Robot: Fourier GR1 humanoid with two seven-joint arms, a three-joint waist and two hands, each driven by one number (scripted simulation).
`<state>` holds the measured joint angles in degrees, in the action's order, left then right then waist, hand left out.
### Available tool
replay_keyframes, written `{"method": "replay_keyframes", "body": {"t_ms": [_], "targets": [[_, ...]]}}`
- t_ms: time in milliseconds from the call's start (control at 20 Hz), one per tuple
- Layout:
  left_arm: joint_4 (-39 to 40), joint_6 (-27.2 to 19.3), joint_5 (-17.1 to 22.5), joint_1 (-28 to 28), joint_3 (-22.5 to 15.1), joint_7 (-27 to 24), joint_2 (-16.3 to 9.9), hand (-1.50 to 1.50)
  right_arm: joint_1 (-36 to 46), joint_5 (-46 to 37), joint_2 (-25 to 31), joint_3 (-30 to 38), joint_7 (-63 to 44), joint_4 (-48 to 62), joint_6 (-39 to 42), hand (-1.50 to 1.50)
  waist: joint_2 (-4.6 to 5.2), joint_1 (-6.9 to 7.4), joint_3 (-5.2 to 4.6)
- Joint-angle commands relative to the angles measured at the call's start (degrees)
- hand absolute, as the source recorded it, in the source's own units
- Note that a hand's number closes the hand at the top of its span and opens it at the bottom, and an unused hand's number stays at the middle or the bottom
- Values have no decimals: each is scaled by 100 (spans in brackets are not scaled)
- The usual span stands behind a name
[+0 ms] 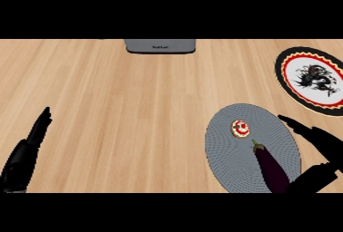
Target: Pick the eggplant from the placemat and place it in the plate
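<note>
Eggplant (271, 166) on grey placemat (251, 147), right hand (320, 149) open beside it, left hand (26, 152) open (resting), appliance (160, 45) lettering unreadable

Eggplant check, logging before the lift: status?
Left hand open, resting at left edge. Right hand open beside eggplant, not gripping. Eggplant on placemat; plate beyond, nothing between.

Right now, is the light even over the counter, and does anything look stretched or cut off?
Head view: the pale wooden counter is evenly lit, without glare or strong shadows; the round black-rimmed plate with a dragon motif looks taller than wide and runs off the right edge; the dark purple eggplant on the grey round placemat stays sharp.
</note>
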<state>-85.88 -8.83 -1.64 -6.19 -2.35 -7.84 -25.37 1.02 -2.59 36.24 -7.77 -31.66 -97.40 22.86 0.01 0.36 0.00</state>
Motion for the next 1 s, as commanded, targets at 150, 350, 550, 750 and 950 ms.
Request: {"method": "replay_keyframes", "body": {"t_ms": [150, 350, 550, 750, 950], "targets": [[317, 331, -125, 299, 277, 82, 173, 0, -1, -444, -570, -125, 121, 249, 397, -150, -3, -38, 0], [-85, 48, -513, 81, 134, 121, 443, 0, -127, -1017, -796, -242, 772, 909, 349, -150, -3, -20, 2], [95, 714, -154, -160, 670, -257, 137, 0, 291, -854, -970, 28, 220, 835, 719, -150, -4, -7, 0], [67, 398, -656, 138, 513, -36, 639, 0, 15, -1383, -997, 216, 1069, 1269, 798, -150, -4, -28, 1], [-419, 472, -683, 193, 492, 602, 698, 0, 328, -1722, -1316, 80, 1197, 1796, 614, -150, -1, -17, 2]]}}
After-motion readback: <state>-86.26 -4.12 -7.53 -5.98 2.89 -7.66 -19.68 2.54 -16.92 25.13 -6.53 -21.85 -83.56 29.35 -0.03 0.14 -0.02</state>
